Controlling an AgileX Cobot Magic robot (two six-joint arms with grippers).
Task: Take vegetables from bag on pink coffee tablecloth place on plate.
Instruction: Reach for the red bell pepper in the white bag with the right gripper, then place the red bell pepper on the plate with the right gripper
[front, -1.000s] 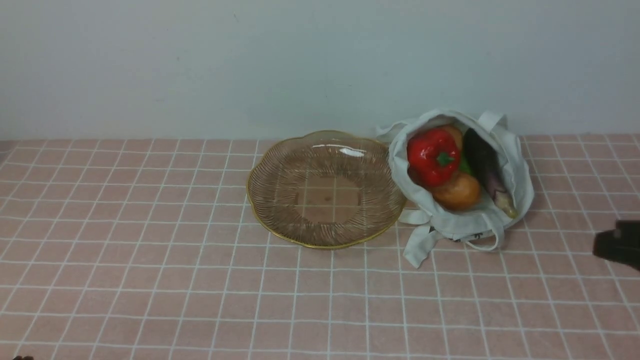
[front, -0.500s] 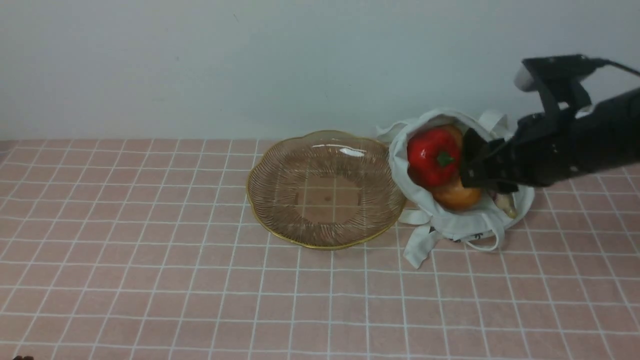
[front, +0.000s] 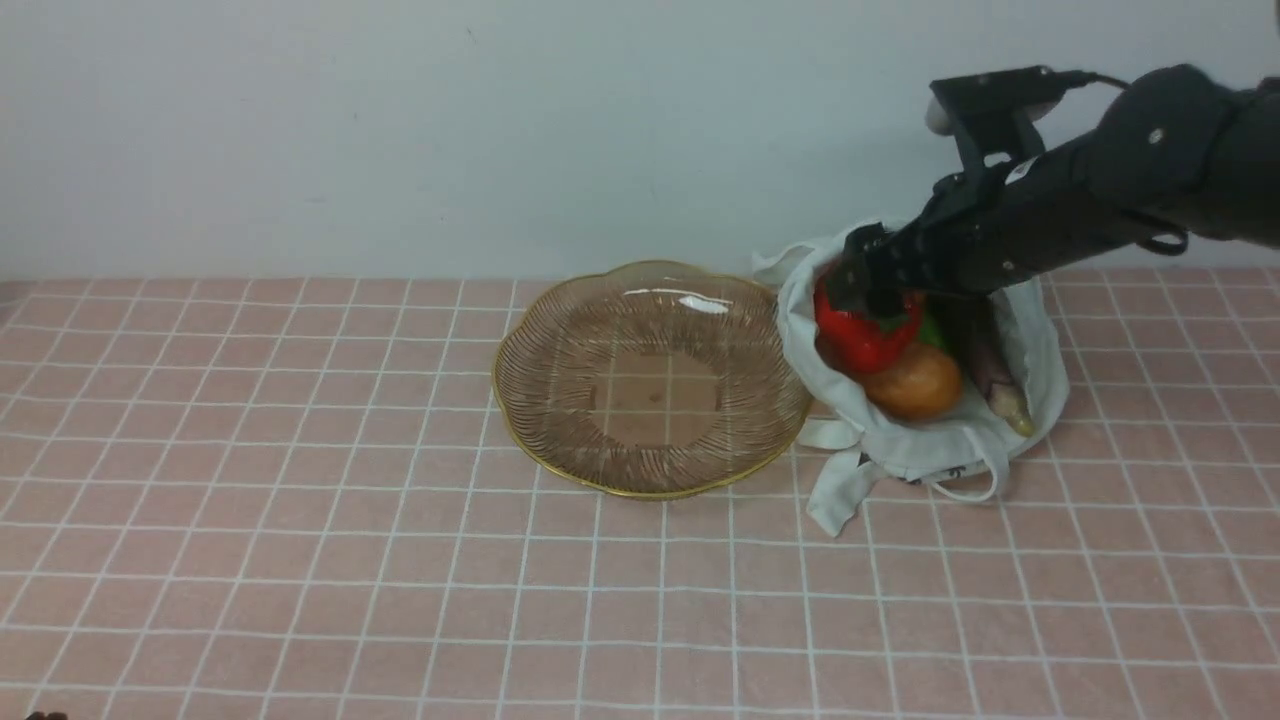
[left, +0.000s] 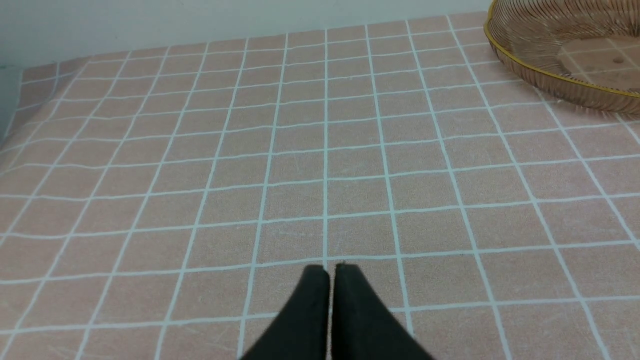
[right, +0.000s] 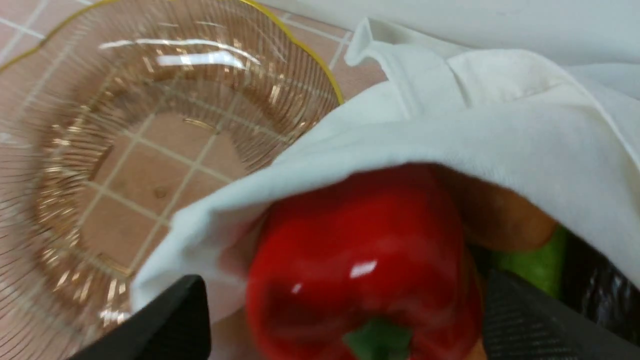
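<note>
Pepper (front: 866, 338): topmost in the open bag (front: 1020, 330), near the table's far edge, right of centre, just beside the plate (front: 560, 440). Potato (front: 915, 385) and eggplant (front: 995, 375): alongside it in the bag. Right gripper (front: 872, 288): jaws spread, one finger on either side of the pepper, just above it, not clamped. Left gripper (left: 330, 272): fingers pressed together, empty, over bare tablecloth (left: 200, 150) toward the left edge. The right arm is far nearer, and the move ahead looks like a short drop onto the pepper.

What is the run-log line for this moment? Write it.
right gripper: open, straddling red bell pepper in tote bag | left gripper: shut, over tablecloth | amber glass plate: empty
</note>
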